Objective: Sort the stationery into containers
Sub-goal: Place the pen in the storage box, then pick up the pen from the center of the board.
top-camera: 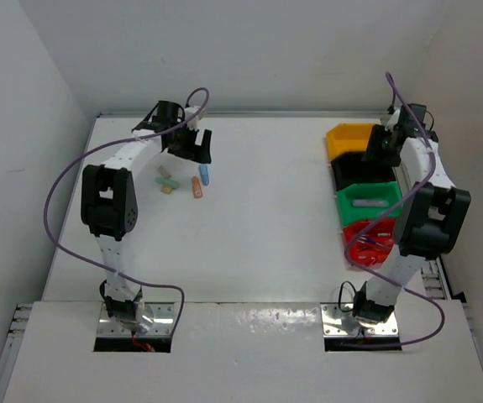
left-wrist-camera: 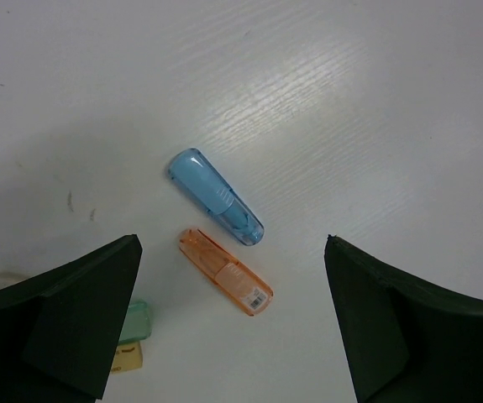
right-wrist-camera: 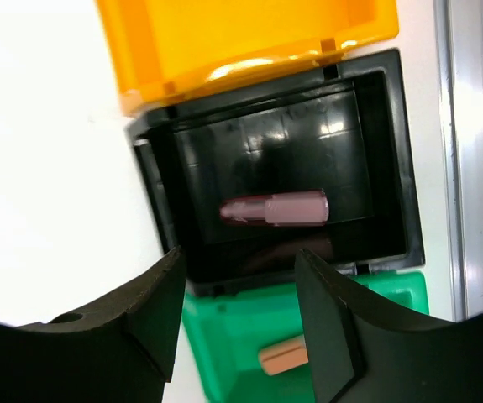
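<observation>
right pincer (right-wrist-camera: 239,256): jaws apart, nothing between them, hanging above the near rim of the black bin (right-wrist-camera: 392,168)
right wrist only: pink marker (right-wrist-camera: 275,208) lies flat on the black bin floor, free of the fingers; peach item (right-wrist-camera: 283,357) in the green bin (right-wrist-camera: 224,336); yellow bin (right-wrist-camera: 224,42) touches the black one on its far side
left pincer (left-wrist-camera: 231,245): jaws wide, holding nothing, pointed down at the bench (top-camera: 266,218)
left wrist only: blue marker (left-wrist-camera: 216,197) and orange marker (left-wrist-camera: 226,271) lie just beside each other below the gap, not touching the fingers; green piece (left-wrist-camera: 136,321) partly hidden behind the left finger
top only: four bins in a row along the bench's right edge, yellow farthest, red bin (top-camera: 367,239) nearest, with pens in it; loose stationery sits toward the far left corner
right arm: elbow raised over the red bin, forearm reaching along the right edge
left arm: elbow high near the left edge, forearm reaching far and inward
</observation>
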{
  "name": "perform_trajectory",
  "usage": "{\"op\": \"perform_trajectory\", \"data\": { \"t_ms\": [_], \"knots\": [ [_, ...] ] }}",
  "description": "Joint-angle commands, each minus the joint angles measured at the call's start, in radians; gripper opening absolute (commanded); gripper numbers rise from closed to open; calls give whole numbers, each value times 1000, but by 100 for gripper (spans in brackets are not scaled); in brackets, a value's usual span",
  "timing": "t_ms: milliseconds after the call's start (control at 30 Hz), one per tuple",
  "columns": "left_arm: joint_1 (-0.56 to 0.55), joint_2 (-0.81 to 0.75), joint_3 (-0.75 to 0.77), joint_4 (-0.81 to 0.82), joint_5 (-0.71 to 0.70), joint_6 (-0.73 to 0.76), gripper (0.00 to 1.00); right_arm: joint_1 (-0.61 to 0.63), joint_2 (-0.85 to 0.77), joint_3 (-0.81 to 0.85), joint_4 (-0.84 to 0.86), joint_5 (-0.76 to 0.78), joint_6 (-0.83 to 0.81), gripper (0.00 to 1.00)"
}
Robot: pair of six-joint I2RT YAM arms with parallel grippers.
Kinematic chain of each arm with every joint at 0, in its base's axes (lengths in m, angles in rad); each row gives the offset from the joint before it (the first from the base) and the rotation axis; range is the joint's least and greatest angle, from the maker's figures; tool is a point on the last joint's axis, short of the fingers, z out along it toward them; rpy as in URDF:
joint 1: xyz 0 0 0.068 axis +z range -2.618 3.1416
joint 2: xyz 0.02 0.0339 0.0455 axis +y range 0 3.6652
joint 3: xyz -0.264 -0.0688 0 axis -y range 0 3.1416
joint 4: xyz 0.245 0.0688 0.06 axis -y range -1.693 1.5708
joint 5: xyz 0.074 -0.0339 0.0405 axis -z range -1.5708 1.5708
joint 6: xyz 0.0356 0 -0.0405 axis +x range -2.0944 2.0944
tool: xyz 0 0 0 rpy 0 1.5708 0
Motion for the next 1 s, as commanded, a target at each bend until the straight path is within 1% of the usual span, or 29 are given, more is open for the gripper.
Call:
{"op": "perform_trajectory", "data": {
  "t_ms": [0, 233, 267, 367, 533, 667, 700, 733, 800, 867, 967],
  "knots": [
    [-9, 53, 69, -56, -14, -19, 98, 28, -122, 0, 19, -49, 36, 54],
    [-32, 115, 76, -65, -83, -101, 97, 102, -209, -57, 25, -58, 28, 55],
    [-39, 118, 73, -68, -124, -114, 96, 114, -214, -63, 26, -58, 30, 55],
    [-68, 139, 70, -81, -189, -141, 93, 126, -229, -69, 23, -61, 34, 55],
    [-108, 168, 55, -56, -281, -187, 88, 146, -234, -78, 20, -50, 30, 56],
    [-128, 207, 70, -58, -357, -207, 80, 174, -235, -81, 19, -41, 21, 56],
    [-133, 223, 75, -59, -365, -218, 76, 180, -235, -81, 20, -40, 19, 56],
    [-136, 230, 79, -59, -400, -221, 75, 185, -234, -77, 17, -38, 13, 56],
    [-136, 248, 90, -59, -425, -237, 72, 200, -232, -75, 11, -37, 13, 56],
    [-136, 271, 101, -62, -433, -244, 68, 225, -232, -93, 2, -47, 21, 56],
    [-136, 293, 116, -59, -440, -243, 60, 261, -242, -136, 14, -53, 41, 55]
  ]
}}
